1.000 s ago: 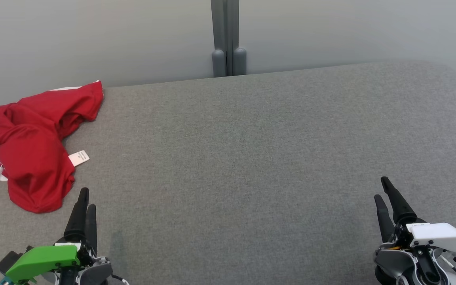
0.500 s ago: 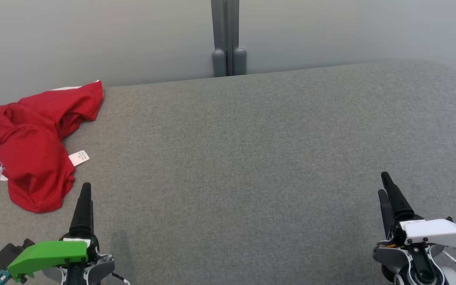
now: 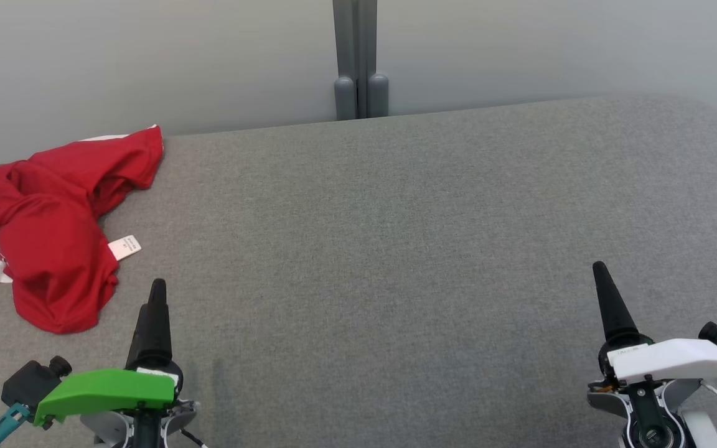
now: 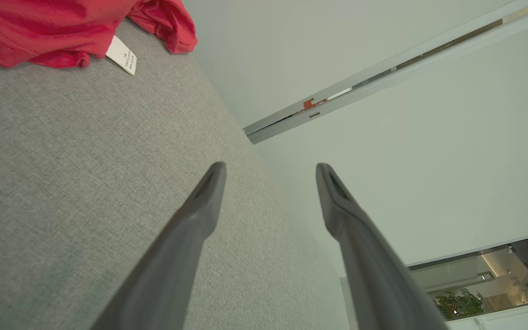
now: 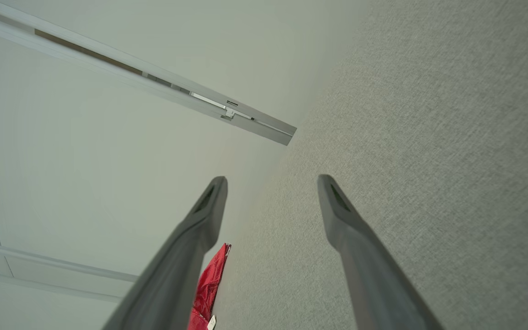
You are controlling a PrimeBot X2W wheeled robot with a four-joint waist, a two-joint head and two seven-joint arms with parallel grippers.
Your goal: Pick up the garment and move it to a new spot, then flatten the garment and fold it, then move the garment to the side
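Peering along the wrists, you see left gripper and right gripper spread empty; head view sets red shirt at the left edge of the grey cushion.

- A grey fabric surface spread across most of the frame, and its far edge ran across the upper part.
- A crumpled red garment with white trim lay on it at the left edge of the frame.
- The garment's white label rested flat on the fabric, just right of the heap.
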